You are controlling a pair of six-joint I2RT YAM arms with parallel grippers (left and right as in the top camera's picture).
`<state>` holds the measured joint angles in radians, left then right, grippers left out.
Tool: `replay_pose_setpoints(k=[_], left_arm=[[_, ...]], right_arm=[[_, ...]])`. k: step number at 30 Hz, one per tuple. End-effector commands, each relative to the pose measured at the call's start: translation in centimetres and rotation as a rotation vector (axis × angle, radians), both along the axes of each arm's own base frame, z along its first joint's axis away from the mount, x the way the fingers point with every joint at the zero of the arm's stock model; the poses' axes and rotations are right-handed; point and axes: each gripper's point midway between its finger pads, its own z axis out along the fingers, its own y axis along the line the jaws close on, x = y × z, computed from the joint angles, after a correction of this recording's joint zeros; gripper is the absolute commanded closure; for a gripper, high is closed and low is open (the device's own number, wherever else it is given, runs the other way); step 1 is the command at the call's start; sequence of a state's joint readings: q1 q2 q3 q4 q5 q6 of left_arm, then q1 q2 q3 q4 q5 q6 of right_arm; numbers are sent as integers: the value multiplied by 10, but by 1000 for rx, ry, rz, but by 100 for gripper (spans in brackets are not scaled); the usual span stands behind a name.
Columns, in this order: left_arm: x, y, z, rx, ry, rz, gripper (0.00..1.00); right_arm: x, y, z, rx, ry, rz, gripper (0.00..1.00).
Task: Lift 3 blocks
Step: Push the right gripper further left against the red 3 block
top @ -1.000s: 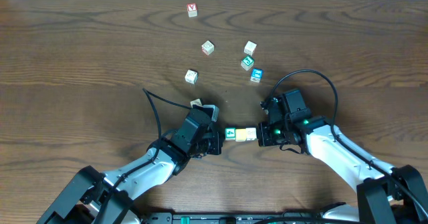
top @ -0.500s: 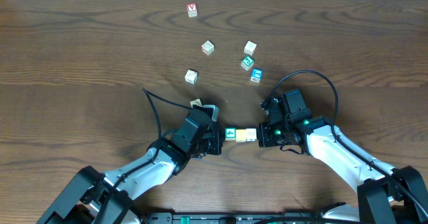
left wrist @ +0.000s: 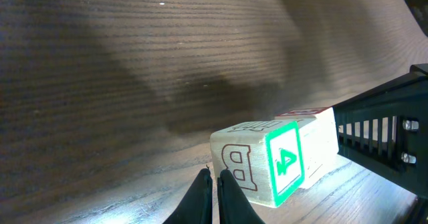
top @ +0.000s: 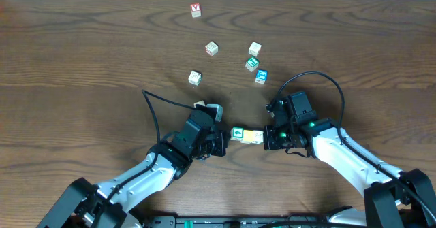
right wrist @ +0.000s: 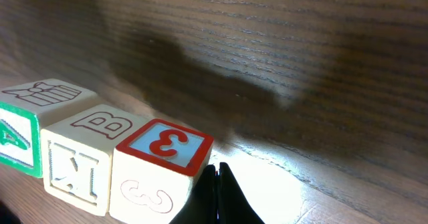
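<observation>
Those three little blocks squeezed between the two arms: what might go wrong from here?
1. The blocks are only pinched end to end between the shut left gripper and right gripper, so the row could buckle at the middle block and drop.
2. The narrow tips seem to press low on the end blocks, so one may pivot out.
3. If either arm drifts outward, the squeeze fails.

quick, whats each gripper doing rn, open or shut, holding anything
left gripper: closed, nothing between its fingers, tips against the green 4 block
right gripper: closed, nothing between its fingers, tips against the red 3 block
</observation>
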<state>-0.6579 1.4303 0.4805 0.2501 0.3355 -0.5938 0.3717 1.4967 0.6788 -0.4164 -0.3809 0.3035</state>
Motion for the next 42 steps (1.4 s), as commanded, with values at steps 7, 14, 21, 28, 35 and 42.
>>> replay_pose_setpoints(k=[7, 14, 21, 28, 35, 42], left_arm=[[-9, -15, 11, -54, -5, -80, 93], [-9, -15, 11, -54, -5, -80, 93], [-9, -15, 11, -54, -5, -80, 93], [-10, -14, 10, -47, 3, -80, 93], [-13, -12, 6, -32, 13, -84, 93], [-13, -12, 6, -33, 14, -84, 93]], right_arm=[[-7, 25, 19, 126, 8, 61, 99], [-3, 27, 25, 127, 4, 62, 99], [-3, 27, 26, 126, 7, 61, 99], [-2, 27, 27, 127, 3, 62, 99], [-1, 28, 31, 128, -22, 82, 99], [1, 27, 38, 130, -53, 84, 99]])
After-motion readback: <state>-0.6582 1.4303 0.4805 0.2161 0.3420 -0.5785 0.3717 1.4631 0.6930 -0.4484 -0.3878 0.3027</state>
